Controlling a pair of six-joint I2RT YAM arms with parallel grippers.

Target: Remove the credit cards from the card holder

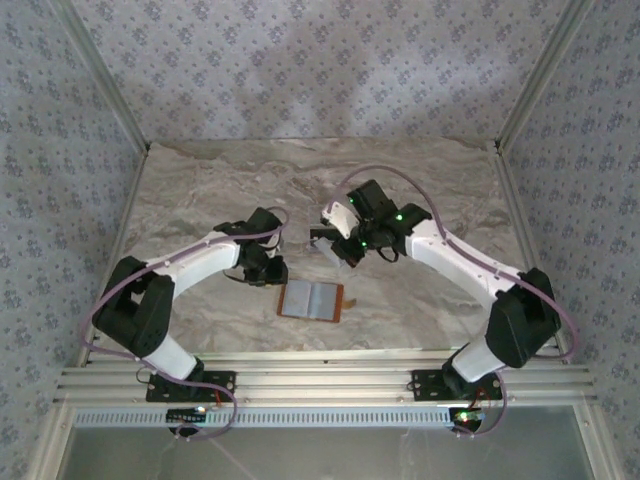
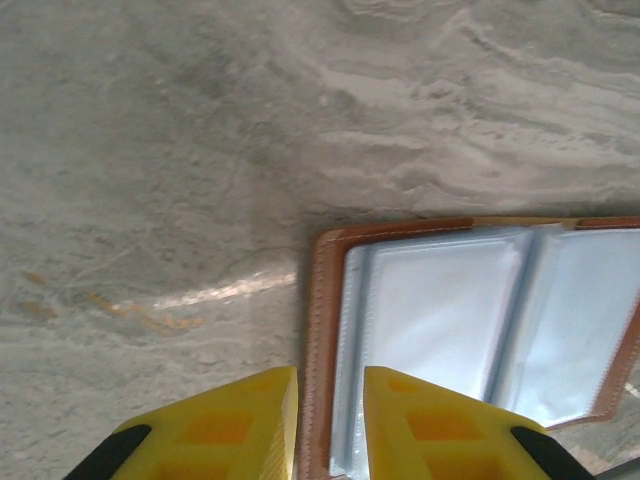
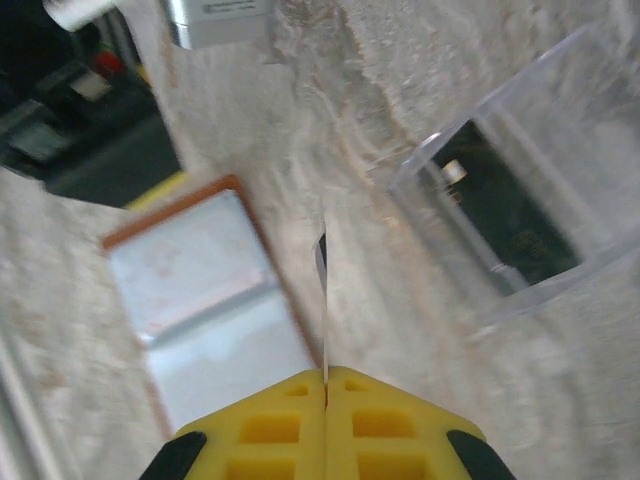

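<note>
card holder (image 1: 311, 300): open flat, brown rim, grey-blue sleeves | left end effector (image 2: 330, 382): slightly apart | right end effector (image 3: 325, 378): clamped on thin credit card (image 3: 323, 300)

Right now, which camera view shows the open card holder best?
Left wrist: the card holder lies close and sharp, its clear sleeves plain, though cropped. Top external shows it whole but small; right wrist shows it blurred.
</note>
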